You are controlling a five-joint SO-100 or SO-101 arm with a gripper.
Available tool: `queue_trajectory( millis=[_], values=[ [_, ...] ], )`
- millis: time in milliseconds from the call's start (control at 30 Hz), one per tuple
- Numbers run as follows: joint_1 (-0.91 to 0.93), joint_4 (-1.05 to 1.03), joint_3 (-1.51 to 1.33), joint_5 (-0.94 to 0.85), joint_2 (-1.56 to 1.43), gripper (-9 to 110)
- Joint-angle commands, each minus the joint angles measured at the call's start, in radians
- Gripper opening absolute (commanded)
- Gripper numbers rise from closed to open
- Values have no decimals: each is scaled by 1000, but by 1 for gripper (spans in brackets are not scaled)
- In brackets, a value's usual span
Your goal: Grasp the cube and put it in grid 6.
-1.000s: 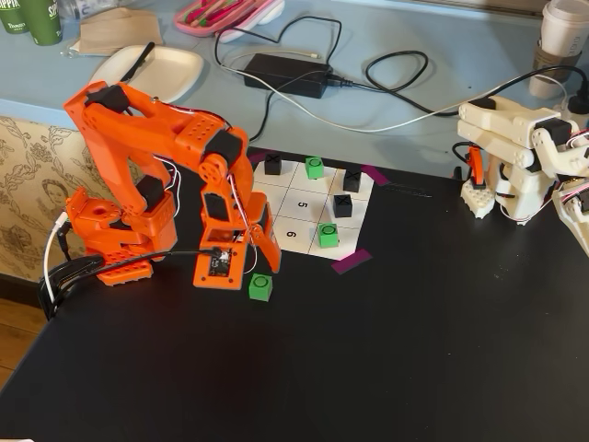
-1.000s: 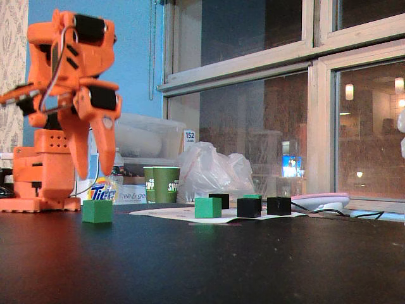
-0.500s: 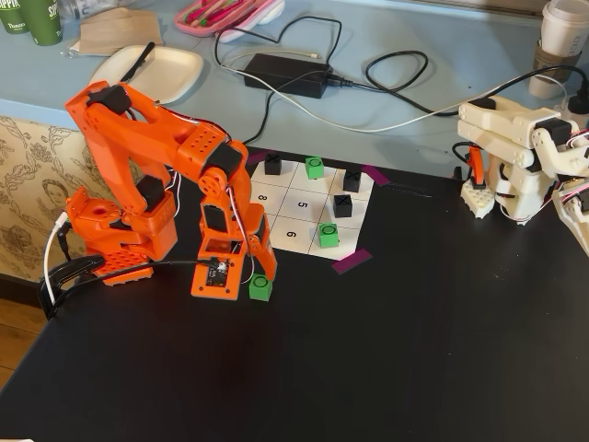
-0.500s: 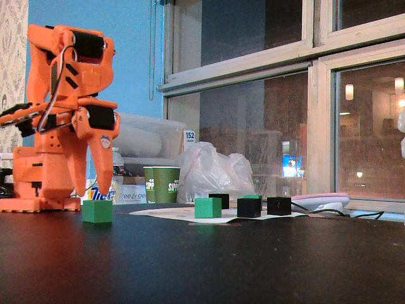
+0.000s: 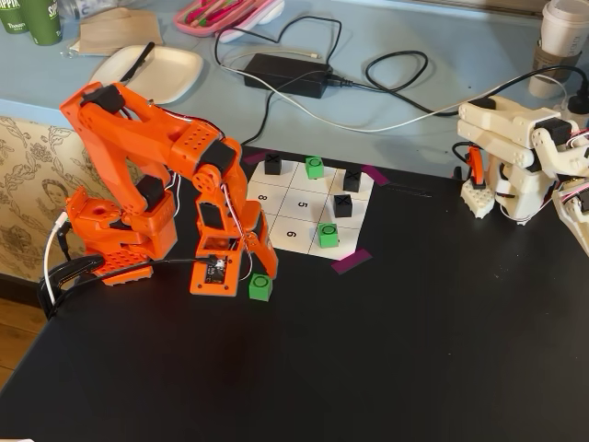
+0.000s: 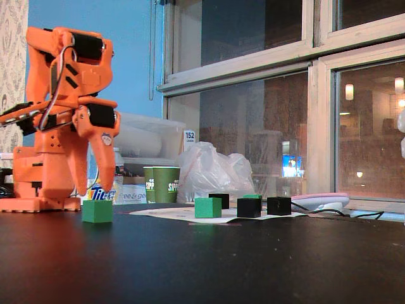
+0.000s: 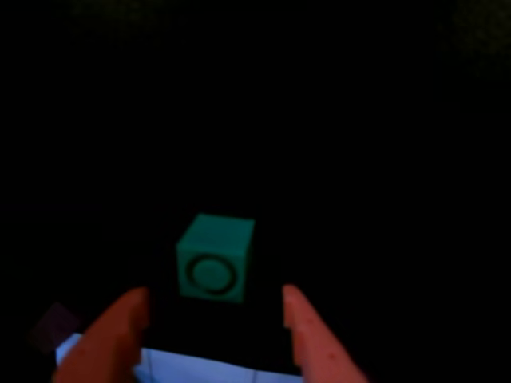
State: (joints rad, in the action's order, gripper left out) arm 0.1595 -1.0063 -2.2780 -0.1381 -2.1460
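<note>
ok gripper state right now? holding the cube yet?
Gripper: open, holding nothing. Its fingers straddle the green cube, which sits on the black table off the paper board, not yet gripped.

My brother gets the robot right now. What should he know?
Gripper: open, fingers either side of the cube, just above it, not gripping yet.
Cube: on the black table, off the paper board, near the cell printed 6.
Grid 6: empty.
Done: gripper lined up over the cube.
Left: lower, close, lift, carry it to grid 6, let go.
</note>
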Motion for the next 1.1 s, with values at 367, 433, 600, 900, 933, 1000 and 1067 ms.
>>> queue_trajectory(
  millis=[367, 433, 600, 900, 933, 1000, 1067],
  values=[
    [5, 97, -34, -6, 3, 28],
    [6, 104, -34, -6, 6, 28],
    [15, 133, -51, -14, 11, 27],
    [48, 230, -146, -32, -12, 1],
    [48, 238, -166, -34, -28, 0],
    [54, 253, -199, -28, -63, 0],
    [57, 259, -219, -17, -91, 0]
  ],
)
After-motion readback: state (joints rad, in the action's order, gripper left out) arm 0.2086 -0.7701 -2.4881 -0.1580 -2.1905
